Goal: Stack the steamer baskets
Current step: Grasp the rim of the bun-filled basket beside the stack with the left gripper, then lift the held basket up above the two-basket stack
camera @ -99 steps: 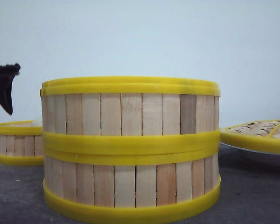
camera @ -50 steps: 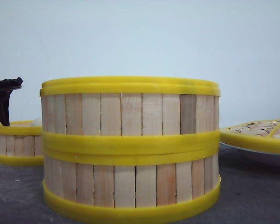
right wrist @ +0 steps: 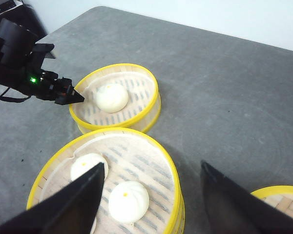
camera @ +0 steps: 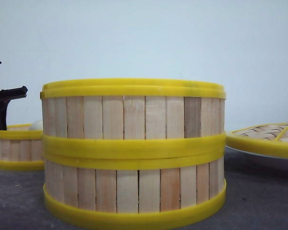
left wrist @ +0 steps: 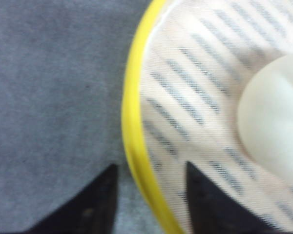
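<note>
Two steamer baskets (camera: 133, 153) stand stacked in the middle of the front view; the top one (right wrist: 136, 156) holds white buns on a paper liner. A third steamer basket (camera: 17, 148) sits alone at the far left with one bun (right wrist: 111, 97) inside. My left gripper (left wrist: 149, 195) is open and straddles that basket's yellow rim (left wrist: 132, 126), one finger over the table and the other over the liner. My right gripper (right wrist: 152, 165) hangs open above the stack, touching nothing.
A woven bamboo lid (camera: 266, 136) with a yellow rim lies on a white plate at the right, and its edge (right wrist: 281, 200) shows by my right finger. Grey table surface (right wrist: 224, 97) lies beyond the baskets.
My left gripper has come down from above the lone basket until its fingers sit at the rim. The stack and the lid have not moved.
</note>
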